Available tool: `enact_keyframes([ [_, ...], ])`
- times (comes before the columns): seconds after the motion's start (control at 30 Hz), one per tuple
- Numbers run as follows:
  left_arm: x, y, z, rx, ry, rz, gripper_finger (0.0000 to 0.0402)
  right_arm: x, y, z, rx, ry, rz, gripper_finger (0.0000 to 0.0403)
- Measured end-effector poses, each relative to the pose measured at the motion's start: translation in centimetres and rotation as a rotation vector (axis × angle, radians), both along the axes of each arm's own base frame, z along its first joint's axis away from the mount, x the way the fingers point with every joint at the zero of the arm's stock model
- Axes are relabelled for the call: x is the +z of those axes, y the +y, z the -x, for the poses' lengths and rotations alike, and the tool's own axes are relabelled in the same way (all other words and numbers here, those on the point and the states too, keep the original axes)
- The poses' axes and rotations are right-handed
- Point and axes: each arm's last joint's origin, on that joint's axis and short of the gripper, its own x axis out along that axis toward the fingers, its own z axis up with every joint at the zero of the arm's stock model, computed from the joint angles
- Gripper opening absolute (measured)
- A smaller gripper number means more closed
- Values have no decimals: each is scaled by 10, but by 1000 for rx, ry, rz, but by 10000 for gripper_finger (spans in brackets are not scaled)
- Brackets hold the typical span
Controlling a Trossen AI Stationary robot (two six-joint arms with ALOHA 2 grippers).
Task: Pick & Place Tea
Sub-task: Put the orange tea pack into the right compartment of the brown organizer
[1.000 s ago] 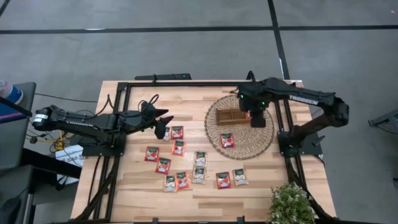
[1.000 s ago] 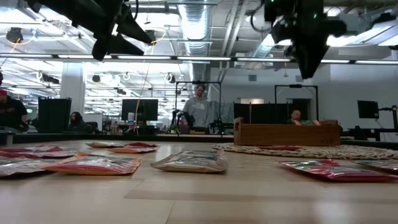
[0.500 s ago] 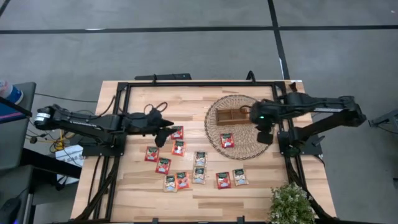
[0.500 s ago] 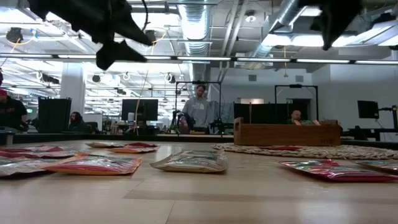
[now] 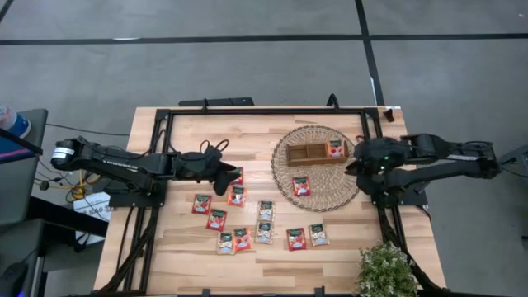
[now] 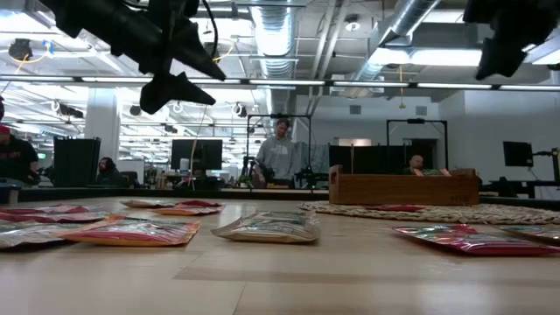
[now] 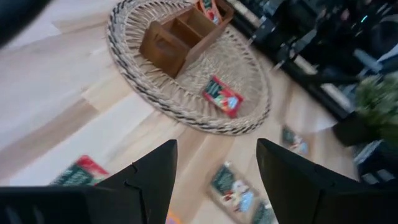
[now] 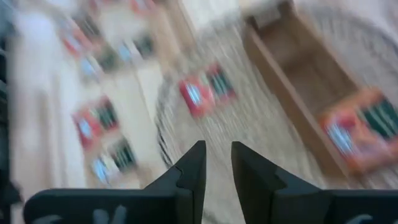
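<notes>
My open left gripper [image 5: 224, 175] hovers over tea sachets [image 5: 237, 195] near the bench's middle; probably light, limp — pinch an edge.

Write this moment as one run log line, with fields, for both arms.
left gripper: open, above table sachets | right gripper: empty, beside mat | tray: one red sachet inside

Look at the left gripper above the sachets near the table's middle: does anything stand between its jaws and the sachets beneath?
Nothing visible does. The left gripper, jaws open, hangs over the sachets lying flat on the bare table. The wooden tray sits apart on the wicker mat.
</notes>
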Motion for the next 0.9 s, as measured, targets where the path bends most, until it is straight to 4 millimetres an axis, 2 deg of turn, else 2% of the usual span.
enact_keyframes([
  [0.17, 4, -1, -2, -14, -54, 63, 213, -20, 6, -5, 69, -231, -30, 67],
  [0.3, 6, -6, -9, -114, -114, 100, 213, -39, 10, -5, 73, -292, -74, 67],
  [0.47, 10, -16, -31, -178, -102, 94, 213, -43, 12, 1, 76, -329, -100, 67],
  [0.6, 11, -22, -53, -145, 80, 105, 213, -40, 11, 3, 72, -360, -99, 67],
  [0.8, 5, -13, -66, 233, 563, 256, 213, -39, 11, 5, 69, -372, -100, 67],
  [0.9, -10, -12, -75, 296, 714, 369, 213, -39, 11, 5, 69, -373, -99, 67],
])
